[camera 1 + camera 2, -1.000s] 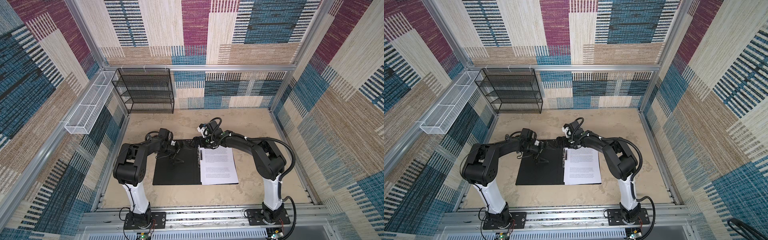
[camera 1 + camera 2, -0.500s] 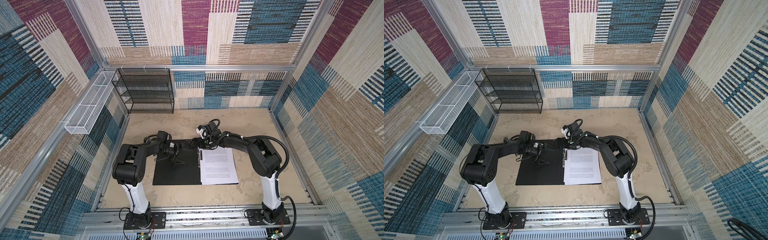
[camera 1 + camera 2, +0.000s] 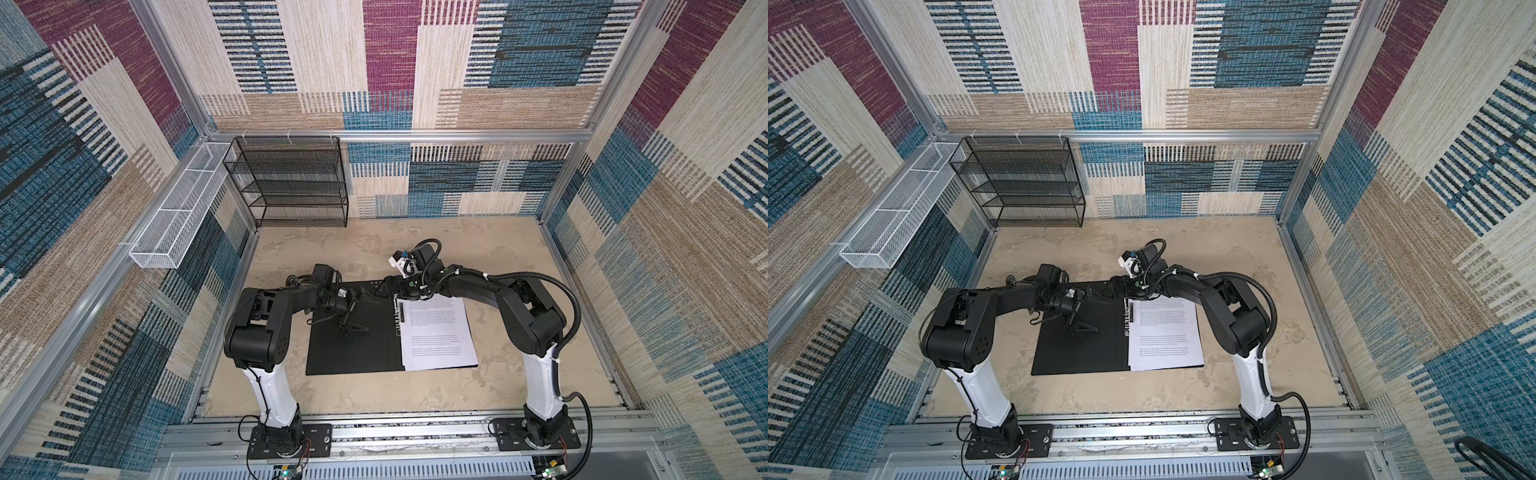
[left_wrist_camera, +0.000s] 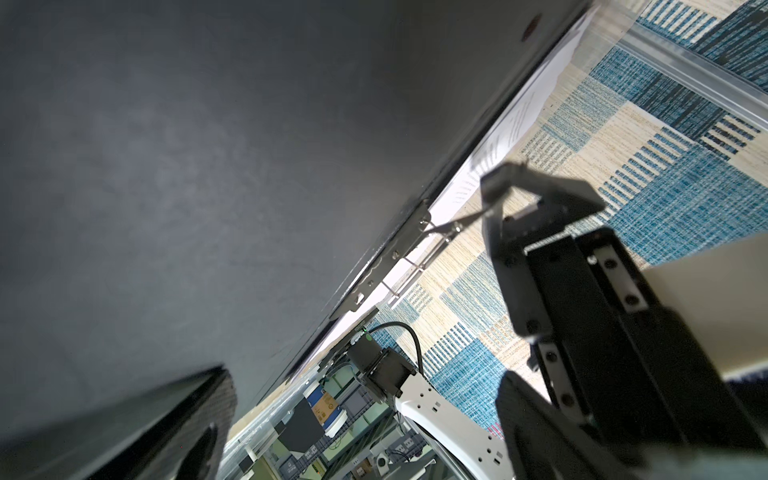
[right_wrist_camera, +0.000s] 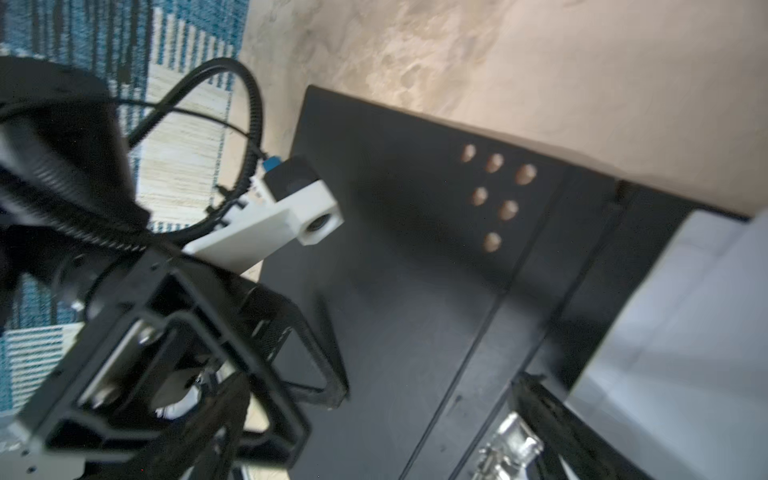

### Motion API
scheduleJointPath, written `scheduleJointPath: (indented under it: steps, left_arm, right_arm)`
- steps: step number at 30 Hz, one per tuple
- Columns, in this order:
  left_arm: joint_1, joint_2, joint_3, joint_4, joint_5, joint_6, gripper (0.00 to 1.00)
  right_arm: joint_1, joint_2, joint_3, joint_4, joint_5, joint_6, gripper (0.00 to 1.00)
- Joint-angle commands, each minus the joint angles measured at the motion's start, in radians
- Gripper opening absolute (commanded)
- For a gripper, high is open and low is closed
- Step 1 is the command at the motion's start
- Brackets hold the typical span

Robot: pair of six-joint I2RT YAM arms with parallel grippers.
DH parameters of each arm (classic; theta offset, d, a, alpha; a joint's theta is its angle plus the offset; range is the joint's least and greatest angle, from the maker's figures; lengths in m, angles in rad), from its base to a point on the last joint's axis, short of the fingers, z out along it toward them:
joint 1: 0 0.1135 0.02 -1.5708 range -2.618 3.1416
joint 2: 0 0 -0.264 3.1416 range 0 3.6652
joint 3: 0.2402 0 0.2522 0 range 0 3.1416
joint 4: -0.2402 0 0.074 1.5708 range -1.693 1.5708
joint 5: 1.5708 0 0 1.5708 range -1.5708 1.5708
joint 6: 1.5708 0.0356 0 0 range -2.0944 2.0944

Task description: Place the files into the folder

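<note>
The left pincer (image 3: pixel 352 311) and right pincer (image 3: pixel 382 289) hang released over the open folder (image 3: pixel 349 353), files (image 3: pixel 436 336) alongside.

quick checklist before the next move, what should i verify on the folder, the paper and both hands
1. Folder lies open and flat, black inside up: ok.
2. Files lie on its right half, with their edge at the spine: ok.
3. Files caught under the metal clip: cannot tell.
4. Left hand open and empty, over the left flap: ok.
5. Right hand open and empty, at the far end of the spine: ok.
6. Left hand clear of the flap surface: cannot tell.
</note>
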State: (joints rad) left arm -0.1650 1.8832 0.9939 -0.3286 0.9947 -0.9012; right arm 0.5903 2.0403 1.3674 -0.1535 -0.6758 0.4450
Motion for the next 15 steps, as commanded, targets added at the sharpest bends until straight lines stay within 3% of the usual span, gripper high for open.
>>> scheduleJointPath:
  steps: [1,9,12,15]
  left_arm:
    - [0.004,0.02,-0.009,-0.025,-0.217,0.01,0.99]
    - [0.014,0.025,0.0,-0.032,-0.213,0.007,0.99]
    - [0.013,0.018,0.008,-0.034,-0.212,0.011,0.99]
    - [0.01,-0.016,0.026,-0.051,-0.217,0.031,0.97]
  right_arm:
    - [0.003,-0.038,-0.017,0.041,-0.107,-0.003,1.0]
    - [0.027,-0.142,-0.112,0.027,-0.126,-0.009,1.0]
    - [0.036,-0.198,-0.137,-0.026,-0.066,-0.024,1.0]
    - [0.037,-0.271,-0.138,-0.098,0.083,-0.026,1.0]
